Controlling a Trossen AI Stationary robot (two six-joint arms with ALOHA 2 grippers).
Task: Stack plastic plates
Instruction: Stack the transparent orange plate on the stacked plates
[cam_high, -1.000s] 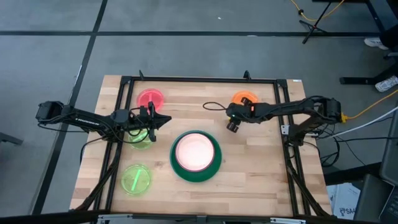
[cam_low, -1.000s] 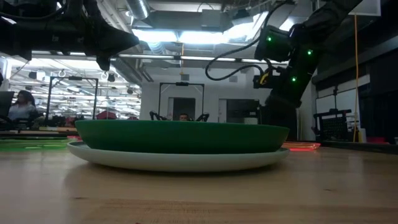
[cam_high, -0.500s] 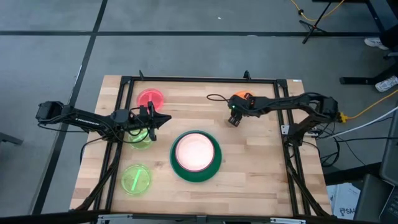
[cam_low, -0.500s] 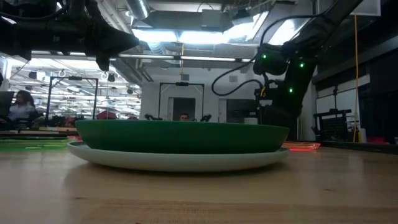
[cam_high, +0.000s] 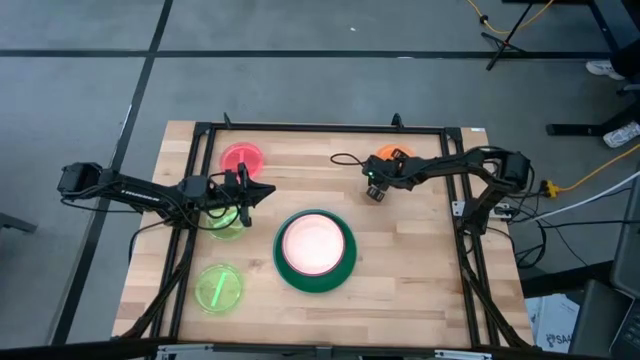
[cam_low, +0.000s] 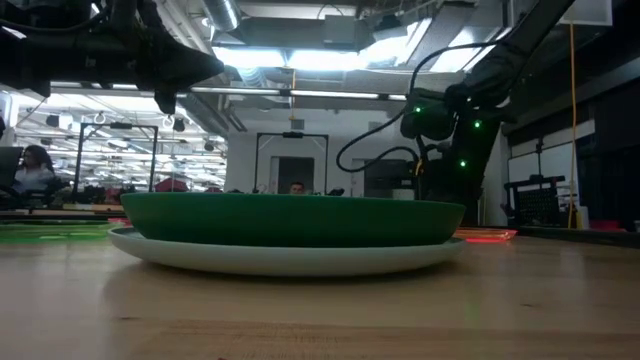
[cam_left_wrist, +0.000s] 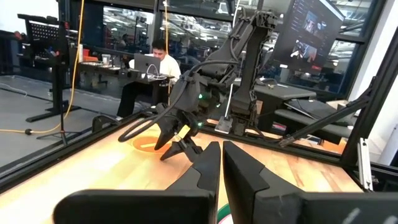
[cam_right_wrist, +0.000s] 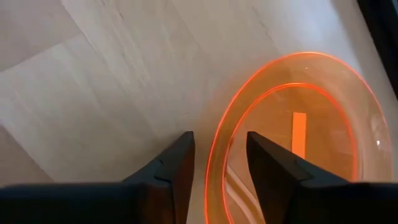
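Right hand (cam_high: 374, 190) moved up-frame to the small translucent orange round plate (cam_right_wrist: 298, 134), fingers parted straddling its rim; left hand (cam_high: 262, 192) narrow, idle

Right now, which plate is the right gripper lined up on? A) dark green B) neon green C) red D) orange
D: the right wrist view shows the right gripper open, fingers straddling the rim of the orange plate lying flat on the table.
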